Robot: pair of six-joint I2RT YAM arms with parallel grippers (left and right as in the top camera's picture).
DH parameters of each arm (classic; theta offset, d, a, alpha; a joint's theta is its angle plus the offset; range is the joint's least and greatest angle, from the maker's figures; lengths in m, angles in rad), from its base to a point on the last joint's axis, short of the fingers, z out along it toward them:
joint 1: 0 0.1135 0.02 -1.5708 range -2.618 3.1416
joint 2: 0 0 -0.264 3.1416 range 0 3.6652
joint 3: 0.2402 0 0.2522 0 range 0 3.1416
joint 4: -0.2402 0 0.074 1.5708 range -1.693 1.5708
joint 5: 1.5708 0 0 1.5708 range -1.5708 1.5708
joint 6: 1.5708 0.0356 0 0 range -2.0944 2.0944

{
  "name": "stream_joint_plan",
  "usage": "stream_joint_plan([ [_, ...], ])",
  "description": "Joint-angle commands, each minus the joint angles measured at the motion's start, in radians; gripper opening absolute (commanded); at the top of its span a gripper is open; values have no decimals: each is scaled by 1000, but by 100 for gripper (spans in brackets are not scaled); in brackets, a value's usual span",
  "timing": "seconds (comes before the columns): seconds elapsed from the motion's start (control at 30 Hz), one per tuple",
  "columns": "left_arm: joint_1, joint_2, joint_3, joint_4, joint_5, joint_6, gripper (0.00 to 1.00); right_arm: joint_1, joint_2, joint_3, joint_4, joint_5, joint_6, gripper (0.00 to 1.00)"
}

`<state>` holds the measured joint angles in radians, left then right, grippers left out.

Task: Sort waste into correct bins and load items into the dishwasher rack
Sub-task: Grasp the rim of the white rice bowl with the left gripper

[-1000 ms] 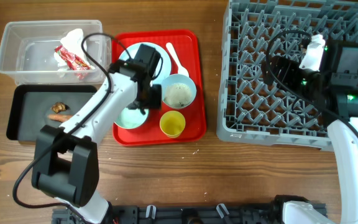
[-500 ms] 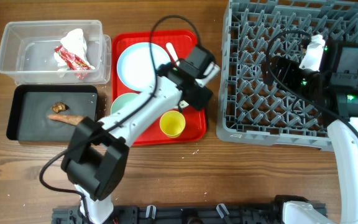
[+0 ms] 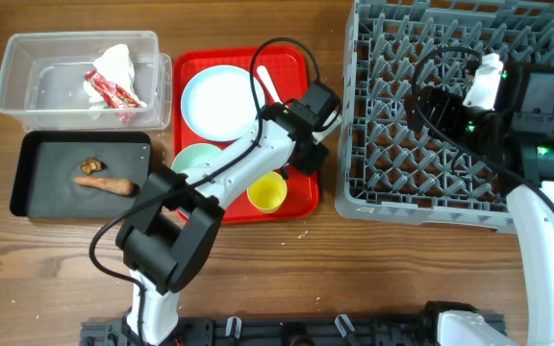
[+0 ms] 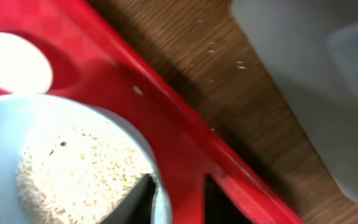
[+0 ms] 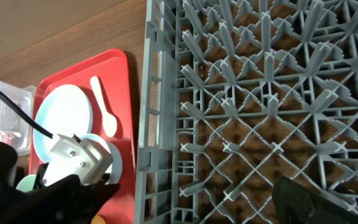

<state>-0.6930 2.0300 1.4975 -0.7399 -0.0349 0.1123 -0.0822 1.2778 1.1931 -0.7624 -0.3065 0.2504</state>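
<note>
My left gripper point(image 3: 303, 152) hangs over the right side of the red tray. In the left wrist view its fingers point(image 4: 179, 200) straddle the rim of a pale blue bowl point(image 4: 114, 127) of white rice grains point(image 4: 73, 171), one inside and one outside with a gap, and it is closing. The other bowl point(image 3: 195, 159), the yellow cup point(image 3: 266, 192), the plate point(image 3: 221, 101) and the white spoon point(image 3: 267, 82) lie on the tray. My right gripper point(image 3: 431, 101) is open and empty above the grey rack point(image 3: 460, 183); its fingers point(image 5: 185, 211) frame the grid point(image 5: 260, 124).
The clear tub point(image 3: 27, 86) holds the red-and-white wrapper point(image 3: 113, 85). The black tray point(image 3: 37, 183) holds the brown sausage scrap point(image 3: 104, 183) and small bits. The red tray point(image 3: 296, 207) sits close to the rack's left wall. A few rice grains point(image 4: 238, 63) lie on the wood.
My left arm has swung from the tray's left side across to its right side, over the rice bowl, which it now hides from above. The right arm has not moved.
</note>
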Motion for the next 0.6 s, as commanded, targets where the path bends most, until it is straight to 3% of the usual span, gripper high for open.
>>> stream_joint_plan([
  [0.0, 11, 17, 6, 0, -45, -69, 19, 0, 9, 9, 2, 2, 15, 100],
  [0.27, 17, 45, 5, 0, -45, -69, 21, 0, 9, 9, 2, 2, 15, 100],
  [0.47, 17, 54, 5, 1, -45, -69, 4, 0, 9, 9, 2, 2, 15, 100],
  [0.57, 17, 43, 31, 6, -45, -71, 4, 0, 9, 9, 2, 2, 15, 100],
])
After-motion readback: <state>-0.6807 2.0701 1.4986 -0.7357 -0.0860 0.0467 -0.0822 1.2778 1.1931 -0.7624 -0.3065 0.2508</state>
